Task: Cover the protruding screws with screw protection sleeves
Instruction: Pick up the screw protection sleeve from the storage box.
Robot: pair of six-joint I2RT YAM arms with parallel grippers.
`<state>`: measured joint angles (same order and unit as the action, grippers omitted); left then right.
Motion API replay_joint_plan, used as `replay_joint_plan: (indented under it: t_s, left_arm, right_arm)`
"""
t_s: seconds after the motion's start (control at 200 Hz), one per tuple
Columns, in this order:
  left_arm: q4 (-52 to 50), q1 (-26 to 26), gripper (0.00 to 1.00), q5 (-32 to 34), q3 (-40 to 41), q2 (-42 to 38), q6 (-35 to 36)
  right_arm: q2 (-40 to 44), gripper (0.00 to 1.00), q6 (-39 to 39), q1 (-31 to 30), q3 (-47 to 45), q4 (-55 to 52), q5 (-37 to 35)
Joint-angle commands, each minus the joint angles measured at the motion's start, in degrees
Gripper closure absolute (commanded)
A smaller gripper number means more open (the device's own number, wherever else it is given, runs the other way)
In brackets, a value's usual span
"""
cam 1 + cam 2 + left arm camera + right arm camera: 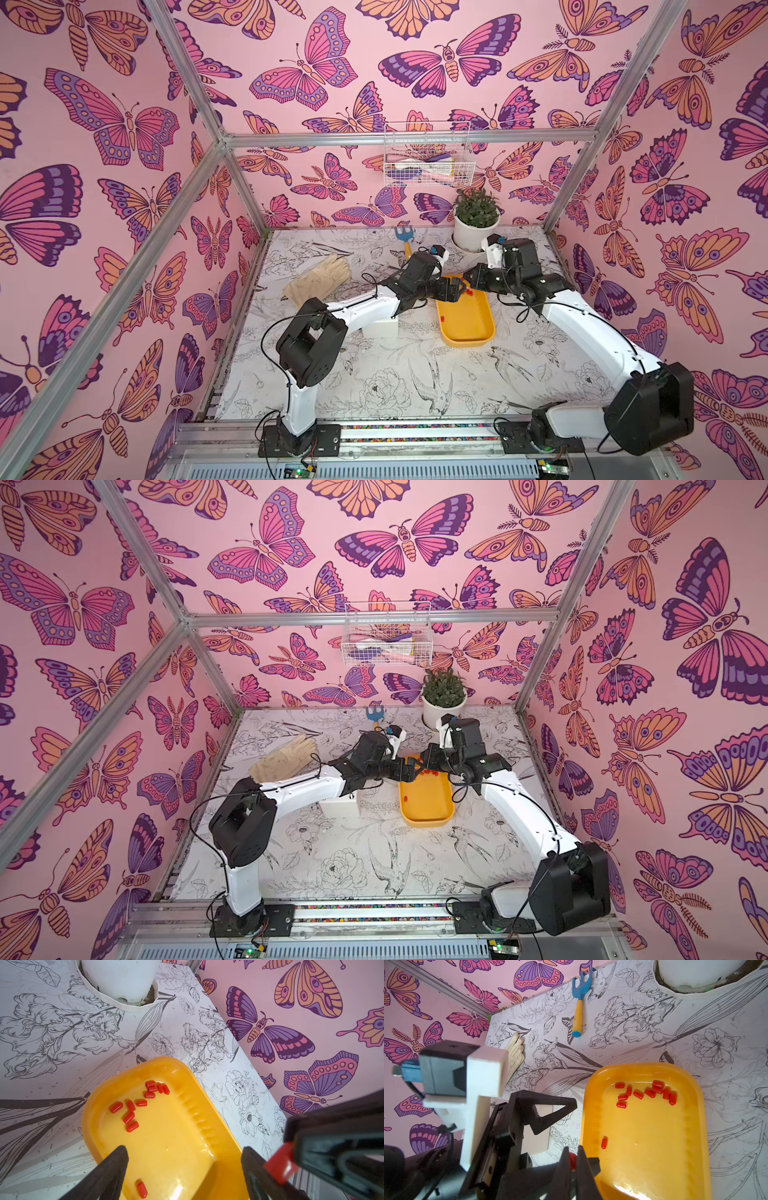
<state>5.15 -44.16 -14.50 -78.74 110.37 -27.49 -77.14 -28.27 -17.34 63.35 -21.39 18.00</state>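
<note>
Pinched between the narrow black jaws of the right gripper [572,1148] is one red sleeve [572,1161], held just beside the rim of the yellow tray [586,1109]. Facing it, the left gripper [185,1150] hangs over the tray, jaws spread wide with nothing between them. Both arms reach forward and fold inward, meeting tip to tip over the tray's far end in both top views. The loose sleeves [141,1103] lie clustered at that end, with a lone sleeve [142,1189] apart from them. The left forearm covers most of the white box [380,328], so its screws cannot be made out. A glove [320,276], a blue rake [579,1005] and a potted plant [476,226] sit further back.
</note>
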Motion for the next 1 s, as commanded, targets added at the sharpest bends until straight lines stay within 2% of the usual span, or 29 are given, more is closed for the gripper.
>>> replay_joint_plan:
  t_s: [0.0, 0.24, 0.466, 0.651, 0.996]
  left_arm:
    - [1.01, 0.06, 0.12, 1.03, 2.12, -1.79, 0.24]
    - [0.35, 0.11, 0.12, 1.74, 4.02, -4.22, 0.68]
    - [-4.19, 0.13, 0.12, 2.54, 4.33, -7.81, 2.05]
    - [-8.94, 0.69, 0.12, 3.46, 5.09, -12.40, 3.64]
    - [-16.84, 3.46, 0.12, 9.83, 9.92, -25.20, 6.50]
  right_arm:
    - [1.29, 0.91, 0.62, 0.08, -0.50, -0.06, -0.78]
    - [1.29, 0.92, 1.13, 0.04, -0.59, -0.44, -1.74]
    - [1.16, 0.92, 1.86, 0.03, -0.74, -1.02, -2.82]
    - [1.78, 0.92, 2.86, -0.47, -0.69, -1.72, -3.83]
    - [0.90, 0.91, 5.30, -4.54, 2.47, -4.45, -8.03]
